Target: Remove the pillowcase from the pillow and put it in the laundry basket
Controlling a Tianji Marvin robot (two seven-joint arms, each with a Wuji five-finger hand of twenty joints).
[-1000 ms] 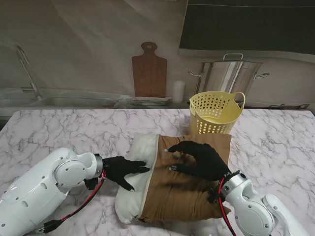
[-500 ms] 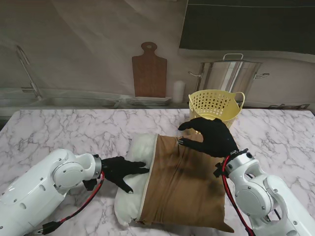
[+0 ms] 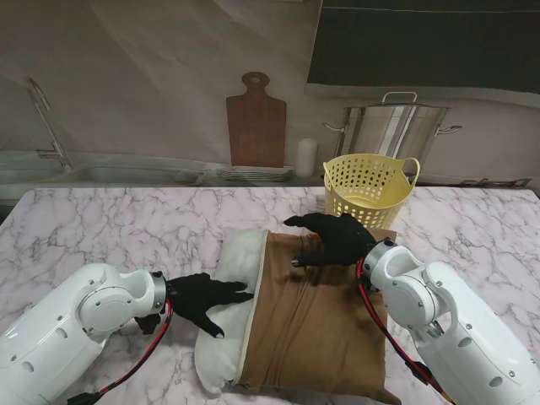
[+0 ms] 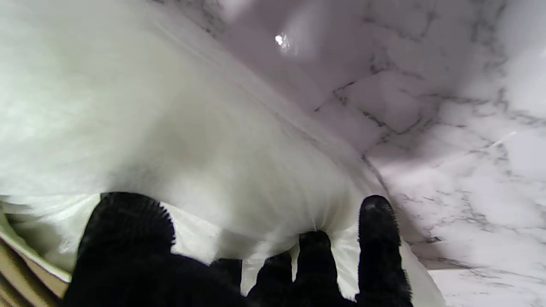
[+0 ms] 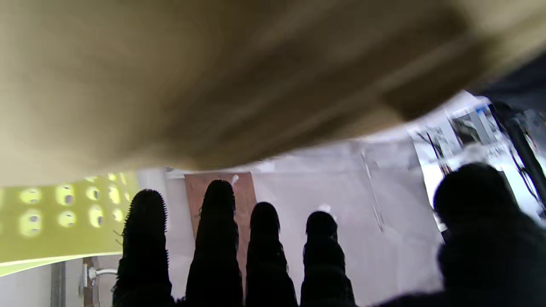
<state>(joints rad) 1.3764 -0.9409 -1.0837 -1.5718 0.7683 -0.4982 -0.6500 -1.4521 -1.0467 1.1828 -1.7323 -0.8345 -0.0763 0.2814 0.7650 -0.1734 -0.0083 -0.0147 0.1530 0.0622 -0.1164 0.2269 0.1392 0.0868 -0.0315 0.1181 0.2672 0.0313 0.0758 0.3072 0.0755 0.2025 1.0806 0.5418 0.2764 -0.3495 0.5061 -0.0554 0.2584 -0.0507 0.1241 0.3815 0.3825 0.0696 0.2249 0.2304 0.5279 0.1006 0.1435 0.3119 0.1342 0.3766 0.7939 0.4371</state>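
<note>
Two black-gloved robot hands work on one pillow on a white marble table [image 3: 101, 224]. The right hand [image 3: 333, 239] hovers palm down above the far part of the brown fabric pillowcase [image 3: 312, 325], its fingers [image 5: 217, 238] spread and nearly straight; the right wrist view shows them extended with cloth beyond them and no fabric pinched. The left hand [image 3: 202, 297] rests on the bare white pillow [image 3: 236, 261] where it sticks out of the case at the left, fingertips [image 4: 313, 251] pressing and dimpling the white cover, so it seems to pin the pillow rather than grip it. The pillow lies with its long axis running from near to far, and the case's open mouth faces left, towards the left hand. The case covers roughly the right two thirds of the pillow. The yellow perforated plastic laundry basket [image 3: 368, 193] stands just beyond the pillow's far right corner, close to the right hand and well away from the left. Judging by this, the case should slide off rightward, away from its mouth, with the right hand nearer for both pulling and dropping it in.
</note>
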